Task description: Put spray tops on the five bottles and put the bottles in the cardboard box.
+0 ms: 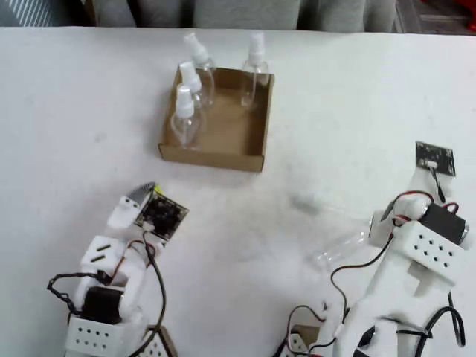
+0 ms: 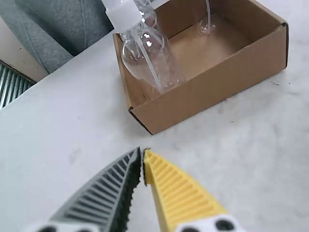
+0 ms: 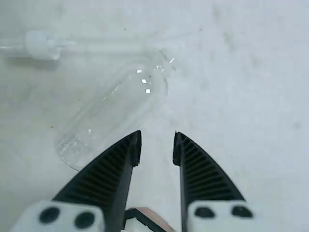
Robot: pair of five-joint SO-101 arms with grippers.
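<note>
Bottle (image 3: 116,111) lies sideways just ahead of the right pincer (image 3: 155,140), neck pointing away; the jaws stand narrowly parted, empty.

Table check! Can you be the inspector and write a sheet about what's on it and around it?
Surface: white table.
Job's things: box holds four upright bottles, each with a top on. The fifth bottle lies on the table with no top. A loose top lies near it, not touching.
Clutter: nothing seen.
Pincers: left pincer is shut and empty, short of the box. The right pincer is open, just beside the fifth bottle.
Cables: black and red wires on both arms.
Surroundings: grey fabric behind the table.
</note>
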